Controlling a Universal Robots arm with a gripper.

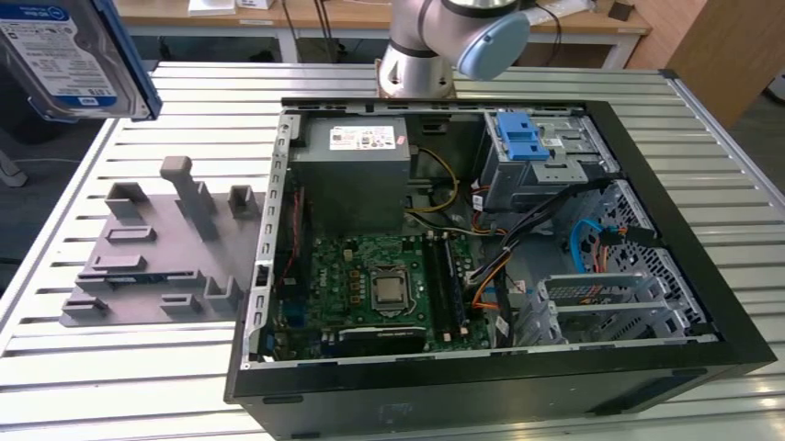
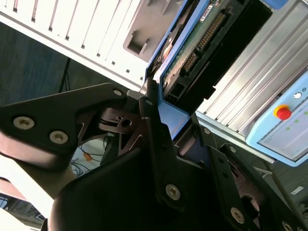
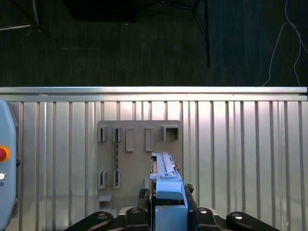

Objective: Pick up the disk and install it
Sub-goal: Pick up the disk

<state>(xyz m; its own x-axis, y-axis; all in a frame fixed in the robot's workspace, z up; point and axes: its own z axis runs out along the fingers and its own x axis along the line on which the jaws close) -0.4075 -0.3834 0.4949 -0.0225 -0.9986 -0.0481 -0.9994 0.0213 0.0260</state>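
A silver table (image 1: 123,386) made of long metal strips holds an open computer case (image 1: 491,400). A grey plastic holder (image 1: 147,266) lies just beside the case, on the exterior view's left. The disk (image 1: 62,64) is up in the air on that same side of the case, off the table. In the first wrist view the claw (image 3: 168,216) squeezes the disk's blue edge, above the holder.
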